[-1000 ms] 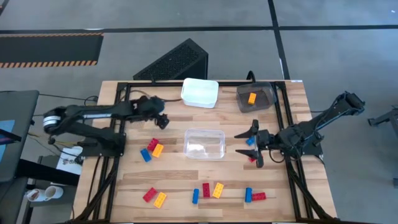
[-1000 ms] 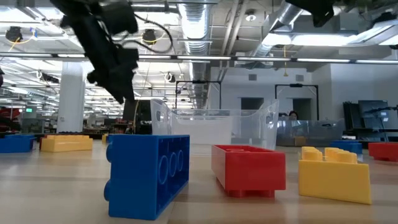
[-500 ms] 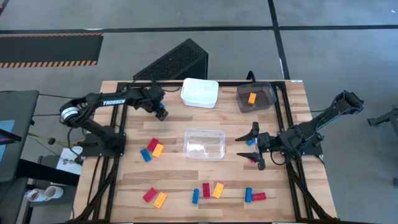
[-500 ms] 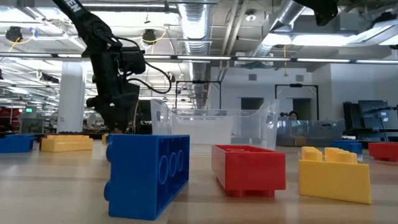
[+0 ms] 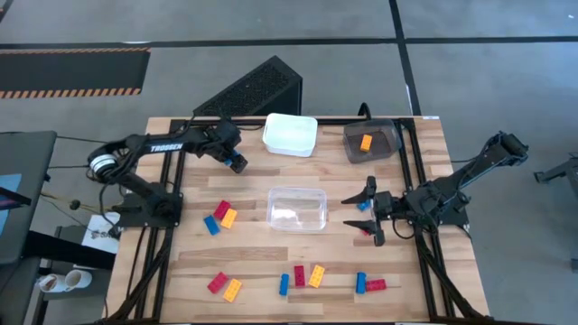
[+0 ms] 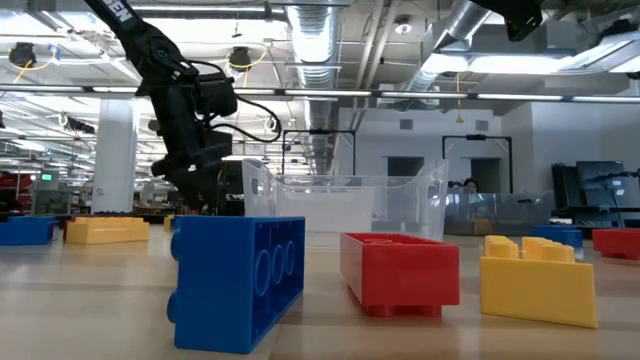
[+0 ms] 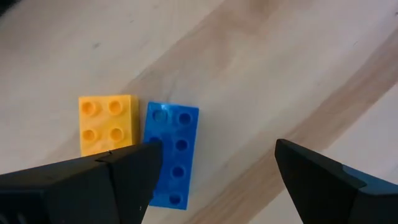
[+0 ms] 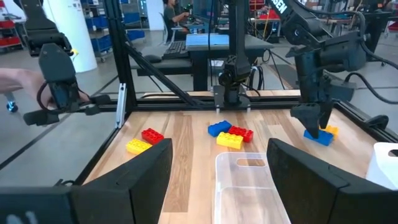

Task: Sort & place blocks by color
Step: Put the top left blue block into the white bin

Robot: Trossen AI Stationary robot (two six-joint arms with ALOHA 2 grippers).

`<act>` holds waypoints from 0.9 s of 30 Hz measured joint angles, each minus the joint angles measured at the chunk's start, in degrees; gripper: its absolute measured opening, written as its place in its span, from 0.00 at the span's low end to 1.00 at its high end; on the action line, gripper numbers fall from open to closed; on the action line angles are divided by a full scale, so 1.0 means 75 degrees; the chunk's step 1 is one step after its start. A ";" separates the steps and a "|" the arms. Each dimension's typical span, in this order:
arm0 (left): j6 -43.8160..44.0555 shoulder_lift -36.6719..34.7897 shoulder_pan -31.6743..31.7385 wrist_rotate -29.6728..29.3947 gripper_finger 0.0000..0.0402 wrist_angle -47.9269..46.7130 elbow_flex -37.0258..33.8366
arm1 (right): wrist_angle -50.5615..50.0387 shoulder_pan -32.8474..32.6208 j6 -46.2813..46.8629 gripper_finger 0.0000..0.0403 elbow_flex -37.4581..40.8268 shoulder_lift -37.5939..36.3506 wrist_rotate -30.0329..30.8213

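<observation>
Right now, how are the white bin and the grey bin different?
The white bin looks empty; the grey bin holds one orange block. The white bin is pale and bright; the grey bin is dark. Both are rectangular and sit at the table's far edge.

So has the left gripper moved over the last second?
Yes. The left gripper has come down toward the table, now over a blue block, fingers open.

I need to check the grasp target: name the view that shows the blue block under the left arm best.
Left wrist view: the blue block lies beside a yellow block, studs up, between the left gripper's open fingers. High view shows a speck; right wrist view, it far off; low view hides it.
</observation>
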State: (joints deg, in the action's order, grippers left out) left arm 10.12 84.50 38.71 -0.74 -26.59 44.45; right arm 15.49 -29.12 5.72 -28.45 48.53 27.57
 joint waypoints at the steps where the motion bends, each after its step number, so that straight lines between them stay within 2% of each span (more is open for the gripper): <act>1: 0.0001 0.0049 0.0036 0.0067 0.74 0.0001 -0.0003 | 0.0001 0.0000 -0.0001 0.70 0.0000 0.0000 0.0000; 7: -0.0020 0.0625 0.0127 0.0083 0.74 0.0219 0.0035 | -0.0023 0.0000 -0.0057 0.70 0.0000 0.0003 0.0017; 12: -0.0063 0.0816 -0.0003 0.0634 0.74 0.0247 0.0052 | -0.0067 0.0000 -0.0143 0.70 0.0000 0.0003 0.0137; 15: -0.0096 0.0673 -0.0336 0.0934 0.73 0.0113 0.0017 | -0.0067 0.0000 -0.0169 0.70 0.0000 0.0003 0.0137; 21: 0.0077 0.0165 -0.1058 0.1039 0.68 -0.0175 -0.0049 | -0.0064 0.0000 -0.0169 0.70 0.0000 0.0003 0.0137; 27: 0.0136 -0.0583 -0.1574 0.0572 0.63 -0.0405 -0.0040 | -0.0053 0.0000 -0.0165 0.70 0.0000 0.0003 0.0137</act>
State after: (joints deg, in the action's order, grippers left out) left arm 11.15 80.13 26.91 3.54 -29.62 44.14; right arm 15.09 -29.12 4.48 -28.45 48.56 28.60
